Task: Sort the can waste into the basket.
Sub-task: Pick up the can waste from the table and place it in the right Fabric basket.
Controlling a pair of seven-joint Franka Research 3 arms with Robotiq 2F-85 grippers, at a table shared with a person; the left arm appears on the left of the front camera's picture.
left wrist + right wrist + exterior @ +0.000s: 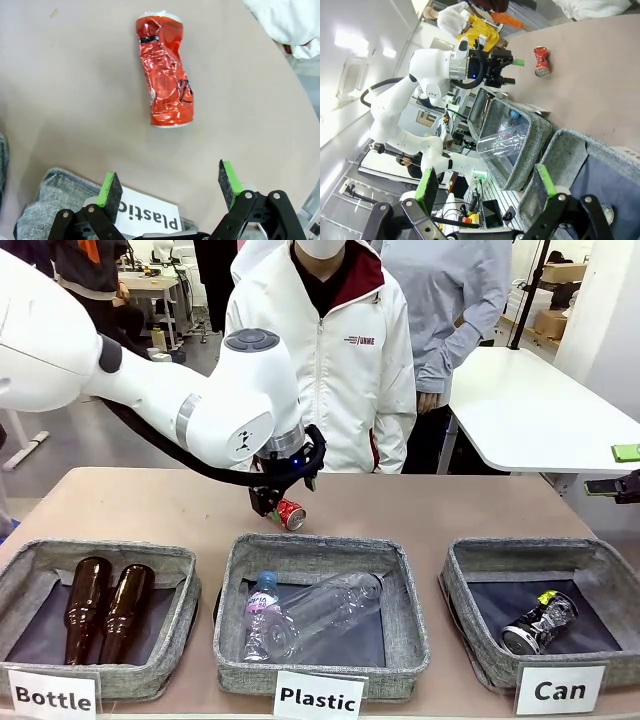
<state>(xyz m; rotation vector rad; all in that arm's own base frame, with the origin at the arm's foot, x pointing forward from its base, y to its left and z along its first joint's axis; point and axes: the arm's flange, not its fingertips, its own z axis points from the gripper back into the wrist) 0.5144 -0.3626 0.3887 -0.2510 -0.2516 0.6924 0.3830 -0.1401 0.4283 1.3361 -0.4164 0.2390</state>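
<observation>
right gripper [486, 181]: jaws wide apart | red can [541, 61]: lying on table [600, 75], near left gripper [510, 71], not touching | clear bottle [502, 139]: inside grey basket [532, 146]

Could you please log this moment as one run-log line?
left gripper: open, near red can | right gripper: open | black can: in Can basket

I see bright, even light; the red can [165, 70] glints over a faint soft shadow. Far left of it in my right wrist view, ceiling lamps [345, 40] blow out white.
</observation>
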